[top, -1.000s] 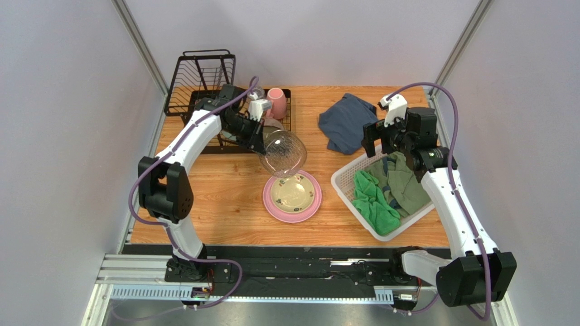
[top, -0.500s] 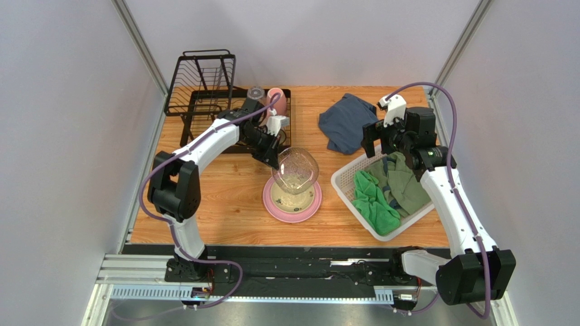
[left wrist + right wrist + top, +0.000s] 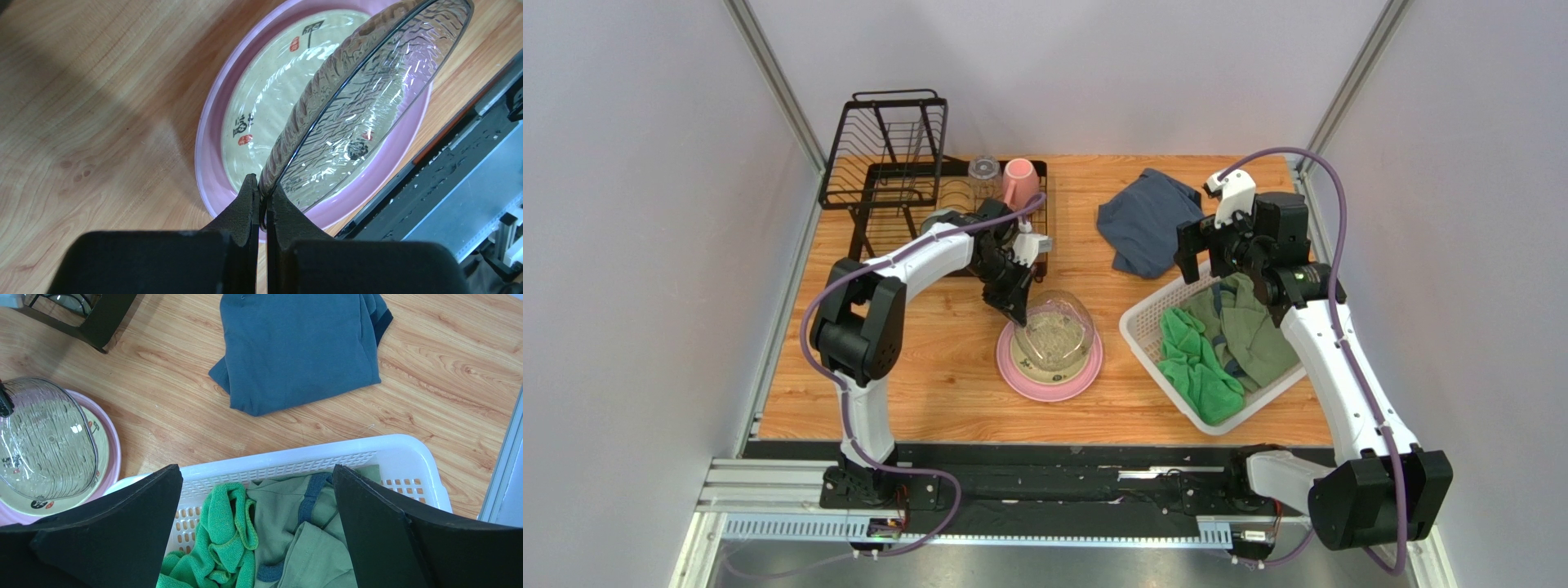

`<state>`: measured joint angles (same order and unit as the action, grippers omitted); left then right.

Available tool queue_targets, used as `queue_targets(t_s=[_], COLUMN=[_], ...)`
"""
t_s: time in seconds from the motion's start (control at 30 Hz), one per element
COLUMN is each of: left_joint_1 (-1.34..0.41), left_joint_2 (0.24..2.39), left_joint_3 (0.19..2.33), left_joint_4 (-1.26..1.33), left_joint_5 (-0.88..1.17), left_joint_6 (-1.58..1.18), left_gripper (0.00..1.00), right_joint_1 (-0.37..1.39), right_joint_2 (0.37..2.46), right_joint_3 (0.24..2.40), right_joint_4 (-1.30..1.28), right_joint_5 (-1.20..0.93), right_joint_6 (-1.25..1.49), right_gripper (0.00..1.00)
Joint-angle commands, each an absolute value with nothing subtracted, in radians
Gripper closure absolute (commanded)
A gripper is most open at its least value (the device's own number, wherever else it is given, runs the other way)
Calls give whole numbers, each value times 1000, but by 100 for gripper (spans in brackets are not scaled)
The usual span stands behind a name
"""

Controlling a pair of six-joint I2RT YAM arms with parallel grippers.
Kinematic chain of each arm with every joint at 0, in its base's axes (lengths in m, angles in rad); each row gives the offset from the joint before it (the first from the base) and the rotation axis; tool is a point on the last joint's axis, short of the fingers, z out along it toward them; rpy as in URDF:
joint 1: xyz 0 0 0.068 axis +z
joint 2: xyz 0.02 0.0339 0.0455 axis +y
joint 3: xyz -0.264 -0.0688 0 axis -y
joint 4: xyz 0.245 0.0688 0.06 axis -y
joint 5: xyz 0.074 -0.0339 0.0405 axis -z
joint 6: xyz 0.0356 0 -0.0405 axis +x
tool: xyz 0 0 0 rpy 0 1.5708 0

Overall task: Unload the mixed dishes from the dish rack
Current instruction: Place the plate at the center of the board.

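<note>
Near the middle of the worktop's (image 3: pixel 928 368) front edge, two pieces are judged already unloaded: the pink plate (image 3: pixel 205 147) and the cream plate (image 3: pixel 264 92) stacked on it. A clear textured bowl (image 3: pixel 362 92) is being held tilted over them, its rim clamped by the left gripper (image 3: pixel 262 190). Over the white basket (image 3: pixel 319 454) at the right edge, the right gripper (image 3: pixel 256 478) is being carried spread wide, grasping nothing. In the dish rack (image 3: pixel 879 147) at the far left corner, the pink mug (image 3: pixel 1020 181) and glass tumbler (image 3: pixel 983 168) are left to be removed.
</note>
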<state>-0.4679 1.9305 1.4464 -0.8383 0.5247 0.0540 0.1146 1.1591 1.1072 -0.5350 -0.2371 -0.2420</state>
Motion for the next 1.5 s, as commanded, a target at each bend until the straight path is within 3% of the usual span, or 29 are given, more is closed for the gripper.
queue_targets(t_s=[0.0, 0.83, 1.13, 1.47], left_joint_1=[-482, -499, -515, -554], left_joint_2=[1948, 1945, 1930, 1899], left_joint_3=[1442, 1434, 1437, 1453], left_joint_4=[-831, -844, -850, -865], left_joint_5=[523, 446, 417, 338], left_joint_6=[81, 115, 130, 153], left_gripper=[98, 70, 44, 43], right_joint_1=[118, 115, 117, 117], right_joint_2=[1152, 1149, 1147, 1149], right_joint_3=[1152, 1154, 1155, 1155], right_joint_4=[-522, -528, -529, -531], right_joint_5=[-230, -236, -241, -241], right_joint_6=[-265, -265, -267, -265], right_gripper=[1, 1, 1, 1])
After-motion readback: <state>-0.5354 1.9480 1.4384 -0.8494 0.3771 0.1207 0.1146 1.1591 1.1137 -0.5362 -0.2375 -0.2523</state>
